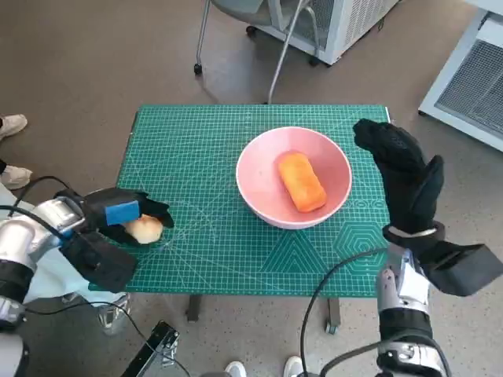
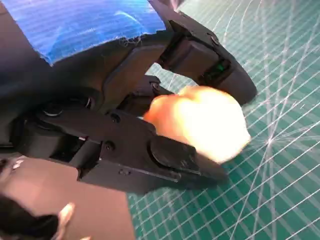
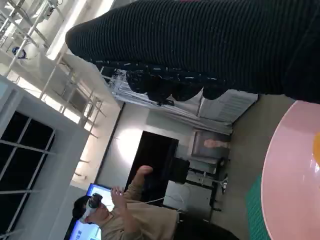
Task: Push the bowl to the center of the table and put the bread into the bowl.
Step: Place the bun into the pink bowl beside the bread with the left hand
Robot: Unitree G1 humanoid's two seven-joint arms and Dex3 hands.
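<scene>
Bread [image 1: 301, 181] lies in the pink bowl [image 1: 259, 187] on the counter [image 1: 204, 149]. We see the left robot hand [image 1: 118, 224] pinching a blurred pale roll [image 1: 145, 229]; the right robot hand [image 1: 405, 177] hovers spread beside the bowl, fingers mostly hidden.

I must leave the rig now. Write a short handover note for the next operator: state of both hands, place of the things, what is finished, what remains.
Left hand: at the near left part of the green mat, fingers closed round a pale round bread roll, low at the mat.
Right hand: raised beside the right rim of the bowl, holding nothing; whether it touches the rim is unclear.
Pink bowl: on the mat, a little right of the middle, with one orange loaf already inside.
Done: bowl roughly central, one bread in it.
Left: carry the roll to the bowl and release it there.
</scene>
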